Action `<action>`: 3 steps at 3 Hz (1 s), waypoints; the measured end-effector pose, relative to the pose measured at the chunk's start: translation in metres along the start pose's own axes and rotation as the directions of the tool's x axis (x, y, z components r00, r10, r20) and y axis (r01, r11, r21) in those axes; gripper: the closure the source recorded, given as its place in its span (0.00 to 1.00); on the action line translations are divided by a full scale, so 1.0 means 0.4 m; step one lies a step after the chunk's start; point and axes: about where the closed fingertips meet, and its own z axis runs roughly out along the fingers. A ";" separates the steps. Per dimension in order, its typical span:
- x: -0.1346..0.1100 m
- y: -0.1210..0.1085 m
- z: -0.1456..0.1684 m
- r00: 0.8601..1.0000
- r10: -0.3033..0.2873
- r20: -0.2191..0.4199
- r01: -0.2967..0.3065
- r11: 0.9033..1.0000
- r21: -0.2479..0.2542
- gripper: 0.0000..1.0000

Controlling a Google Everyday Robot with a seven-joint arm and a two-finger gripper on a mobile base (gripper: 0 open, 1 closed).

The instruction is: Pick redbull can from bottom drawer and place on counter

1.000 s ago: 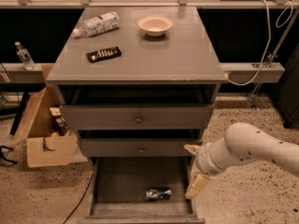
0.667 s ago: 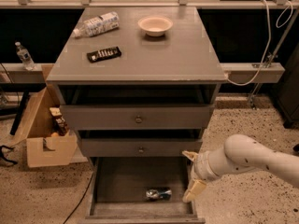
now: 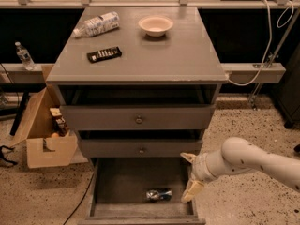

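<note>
The redbull can point(image 3: 158, 194) lies on its side on the floor of the open bottom drawer point(image 3: 122, 182), right of its middle. My gripper point(image 3: 189, 177) is open at the drawer's right side, just right of the can and a little above it, not touching it. One fingertip point(image 3: 187, 157) is up by the middle drawer's corner, the other point(image 3: 191, 192) hangs low by the drawer's right wall. The white arm point(image 3: 253, 161) comes in from the right. The counter point(image 3: 154, 53) is the grey cabinet top above.
On the counter lie a clear plastic bottle point(image 3: 97, 24), a black candy bar point(image 3: 104, 54) and a white bowl point(image 3: 155, 25). Two upper drawers with knobs point(image 3: 138, 120) stand slightly open. A cardboard box point(image 3: 44, 135) sits on the floor at the left.
My gripper and arm have moved down and a little left, closer to the can in the bottom drawer. The can has not moved.
</note>
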 end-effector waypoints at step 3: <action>0.149 -0.081 0.274 0.996 -0.034 0.083 0.035 0.999 -0.006 0.00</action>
